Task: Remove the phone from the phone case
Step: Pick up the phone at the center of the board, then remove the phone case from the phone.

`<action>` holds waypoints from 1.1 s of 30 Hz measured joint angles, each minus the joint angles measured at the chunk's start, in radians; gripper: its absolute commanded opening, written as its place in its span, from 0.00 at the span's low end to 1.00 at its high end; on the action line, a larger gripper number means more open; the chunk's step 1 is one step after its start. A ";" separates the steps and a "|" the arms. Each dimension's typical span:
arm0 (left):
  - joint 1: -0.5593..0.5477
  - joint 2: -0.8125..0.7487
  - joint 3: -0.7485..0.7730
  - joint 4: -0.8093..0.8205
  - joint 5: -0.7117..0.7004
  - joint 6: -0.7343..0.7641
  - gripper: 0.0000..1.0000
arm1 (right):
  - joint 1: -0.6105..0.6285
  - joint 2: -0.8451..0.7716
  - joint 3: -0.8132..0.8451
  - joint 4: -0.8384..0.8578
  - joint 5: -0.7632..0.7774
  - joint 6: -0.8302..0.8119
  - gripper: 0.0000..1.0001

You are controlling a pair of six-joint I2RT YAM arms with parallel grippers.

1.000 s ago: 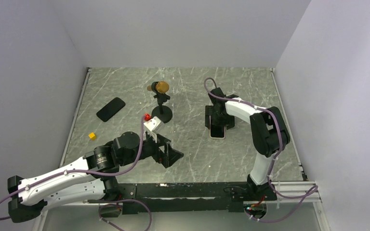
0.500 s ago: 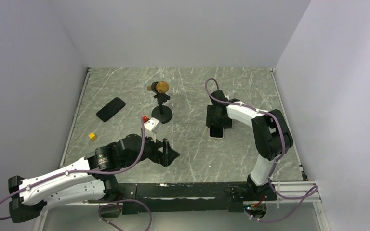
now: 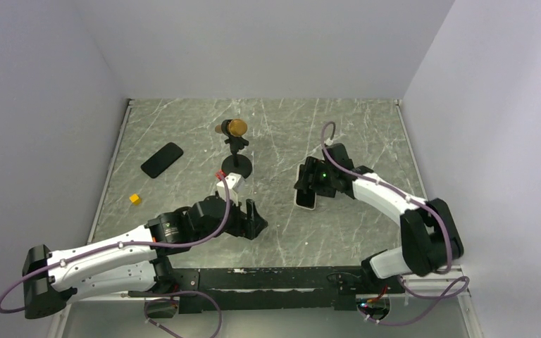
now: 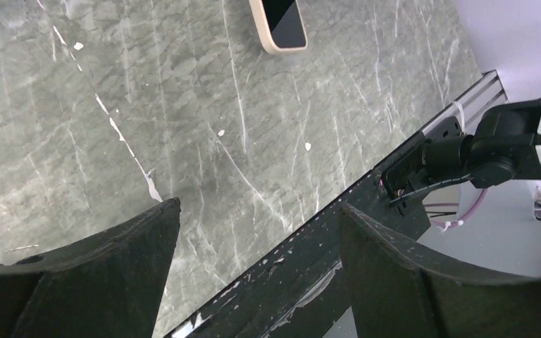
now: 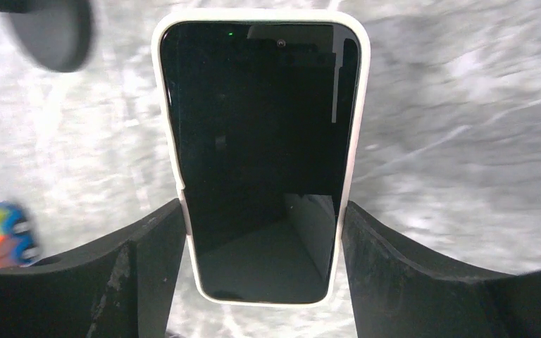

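Right gripper point(image 5: 262, 232) is clamping the phone case point(image 5: 356, 105) across its long edges, just right of centre in the top view. The case is showing sharp against a blurred table point(image 5: 465, 141) in the wrist view, so I'm reading it as held, likely off the surface. Phone point(image 5: 260, 141) is sitting fully inside the cream case, screen up, rim unbroken all round. Left gripper point(image 4: 257, 208) is hanging wide open and empty at lower centre, well apart from the case. I'm calling this early: case secured, extraction not started. Peeling a corner and pushing the phone out is all left.
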 measured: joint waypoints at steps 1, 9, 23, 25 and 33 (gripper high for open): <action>0.005 0.005 -0.006 0.016 0.002 -0.007 0.80 | 0.004 -0.031 -0.025 0.035 -0.033 0.031 0.00; 0.069 0.091 -0.016 0.102 0.053 -0.034 0.81 | 0.145 -0.220 -0.137 0.175 -0.115 0.317 0.00; 0.069 0.124 -0.015 0.132 0.100 -0.042 0.48 | 0.418 -0.257 -0.083 0.220 -0.003 0.446 0.00; 0.070 0.130 -0.015 0.132 0.103 -0.043 0.37 | 0.444 -0.257 -0.078 0.218 0.013 0.453 0.00; 0.085 0.126 -0.018 0.098 0.108 -0.032 0.00 | 0.488 -0.267 -0.068 0.220 0.047 0.429 0.99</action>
